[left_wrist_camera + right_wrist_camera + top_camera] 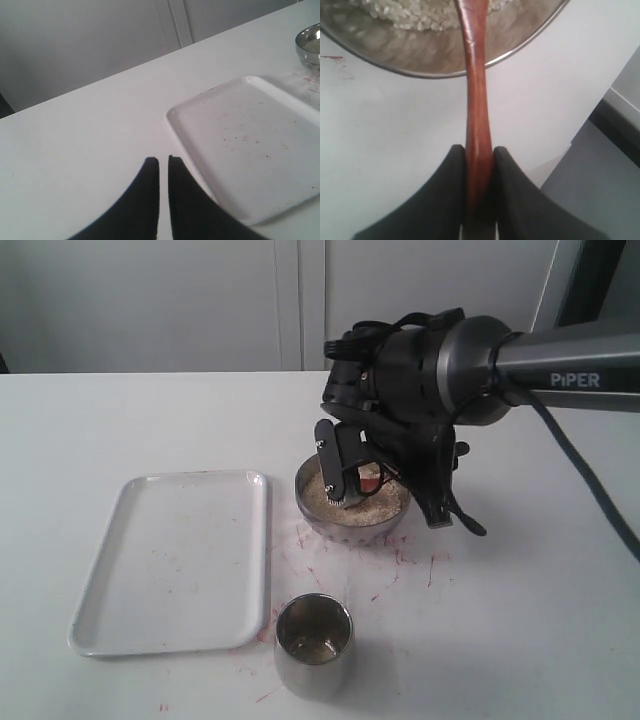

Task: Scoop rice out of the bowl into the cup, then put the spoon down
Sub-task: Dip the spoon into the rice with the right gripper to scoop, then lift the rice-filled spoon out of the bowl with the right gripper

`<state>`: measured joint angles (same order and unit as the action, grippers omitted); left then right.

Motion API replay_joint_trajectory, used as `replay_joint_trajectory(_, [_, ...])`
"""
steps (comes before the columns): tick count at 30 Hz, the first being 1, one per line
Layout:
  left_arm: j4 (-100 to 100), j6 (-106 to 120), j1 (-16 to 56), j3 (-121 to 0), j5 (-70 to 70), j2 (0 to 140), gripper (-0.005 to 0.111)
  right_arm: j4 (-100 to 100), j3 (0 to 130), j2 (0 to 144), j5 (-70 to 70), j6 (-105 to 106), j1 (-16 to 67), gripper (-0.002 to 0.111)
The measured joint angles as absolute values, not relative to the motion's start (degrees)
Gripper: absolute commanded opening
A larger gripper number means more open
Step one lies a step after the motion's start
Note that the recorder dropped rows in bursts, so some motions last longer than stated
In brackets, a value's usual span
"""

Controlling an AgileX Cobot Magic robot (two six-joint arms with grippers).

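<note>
The steel bowl [345,523] sits mid-table with pale rice [388,502] in it. My right gripper [347,478] hangs over the bowl, shut on the reddish-brown wooden spoon [370,481]. In the right wrist view the spoon's handle [476,95] runs from between the fingers [445,195] of the right gripper [479,150] across the bowl's rim [415,74] into the rice [410,15]; the spoon's round end is out of frame. The steel cup [314,645] stands upright in front of the bowl, apart from it. My left gripper [163,159] hovers over bare table, slightly open and holding nothing.
A white rectangular tray [175,560] lies left of the bowl and cup; in the left wrist view the tray [250,150] is beside the left fingers and the bowl [310,45] is far off. Red specks mark the table around the bowl. The dark right arm [470,365] reaches in from the right.
</note>
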<state>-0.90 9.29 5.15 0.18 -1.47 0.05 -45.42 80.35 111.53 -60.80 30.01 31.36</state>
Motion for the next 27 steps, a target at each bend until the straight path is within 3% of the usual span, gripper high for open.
replay_joint_trajectory(27, [-0.9, 9.3, 5.1, 0.2, -1.5, 0.1, 0.014, -33.2, 80.4, 108.7, -60.1, 30.0, 26.9, 0.000])
